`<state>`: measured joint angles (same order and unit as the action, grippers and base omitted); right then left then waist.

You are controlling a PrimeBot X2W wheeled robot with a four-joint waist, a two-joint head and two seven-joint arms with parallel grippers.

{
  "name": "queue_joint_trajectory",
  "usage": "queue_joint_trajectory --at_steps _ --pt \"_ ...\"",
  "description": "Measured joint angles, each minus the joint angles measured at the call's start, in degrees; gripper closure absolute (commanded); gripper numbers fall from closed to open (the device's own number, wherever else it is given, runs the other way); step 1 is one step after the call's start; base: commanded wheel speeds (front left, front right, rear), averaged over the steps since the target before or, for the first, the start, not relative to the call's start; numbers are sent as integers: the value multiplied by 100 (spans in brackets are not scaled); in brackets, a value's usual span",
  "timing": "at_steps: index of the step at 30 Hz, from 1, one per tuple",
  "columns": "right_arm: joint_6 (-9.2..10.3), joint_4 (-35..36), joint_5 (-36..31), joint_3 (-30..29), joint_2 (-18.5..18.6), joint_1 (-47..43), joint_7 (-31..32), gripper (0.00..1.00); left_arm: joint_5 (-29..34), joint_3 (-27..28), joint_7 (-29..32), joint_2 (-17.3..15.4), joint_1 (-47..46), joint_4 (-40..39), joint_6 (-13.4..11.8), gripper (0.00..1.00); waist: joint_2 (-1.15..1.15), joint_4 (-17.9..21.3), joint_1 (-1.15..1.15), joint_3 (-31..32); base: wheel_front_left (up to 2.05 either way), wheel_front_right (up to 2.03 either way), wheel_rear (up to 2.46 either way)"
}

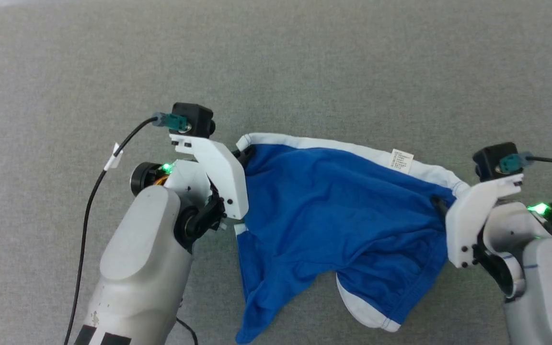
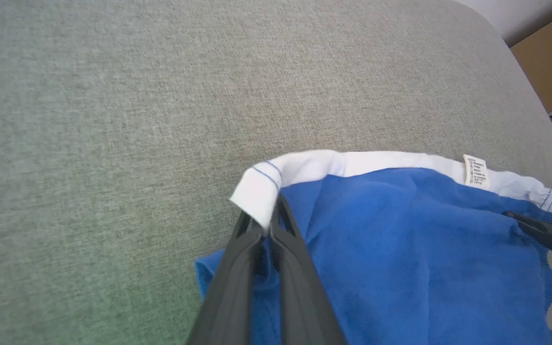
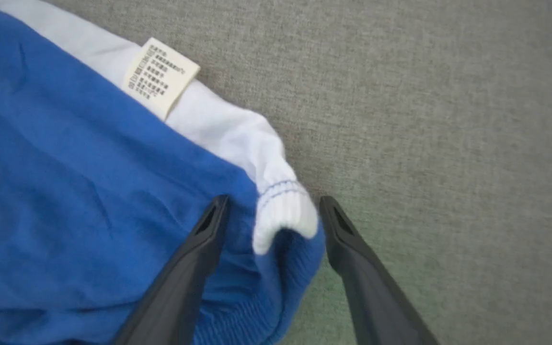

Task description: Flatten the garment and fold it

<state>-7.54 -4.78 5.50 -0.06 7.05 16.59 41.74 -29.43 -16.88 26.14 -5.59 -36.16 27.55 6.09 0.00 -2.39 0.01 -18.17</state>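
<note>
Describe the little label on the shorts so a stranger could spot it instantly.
On the grey surface lie blue shorts. Follow their white waistband toward the robot's right: the label is a small cream rectangle with tiny print, the band's only printed patch.

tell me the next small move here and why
Probably shut the right gripper on the end of the waistband. Its fingers stand apart on either side of that white corner, pinching nothing, while the left gripper is shut on the other end of the garment, which lies rumpled. With both ends held it could be pulled flat.
</note>
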Motion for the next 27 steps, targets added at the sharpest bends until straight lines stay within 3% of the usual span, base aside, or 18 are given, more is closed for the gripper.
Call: queue_joint_trajectory --at_steps 7,8,9,13,19,27 --pt "0 -522 -59 57 -69 332 -583 0 -2 -62 57 -3 92 -171 -1 100 0 -31 0 -176 0 0 0" --pt "0 -584 -36 62 -68 358 -602 64 -2 -69 57 -3 98 -186 -1 100 0 -36 -1 -176 0 0 0" --pt "0 -612 -3 76 -65 381 -610 100 -8 -76 56 -3 102 -205 -1 100 0 -38 -1 -171 0 0 0" --pt "-1 -680 226 171 -51 444 -578 100 -34 -81 -7 -5 131 -252 -1 100 0 -24 0 -88 0 0 0" --pt "0 -423 894 375 174 620 -21 100 -144 30 -77 -60 138 -360 -3 100 0 27 -1 140 0 0 0" --pt "0 -328 2034 414 337 2462 937 100 -131 352 65 -523 -1188 -488 -43 100 0 96 0 241 0 0 0"
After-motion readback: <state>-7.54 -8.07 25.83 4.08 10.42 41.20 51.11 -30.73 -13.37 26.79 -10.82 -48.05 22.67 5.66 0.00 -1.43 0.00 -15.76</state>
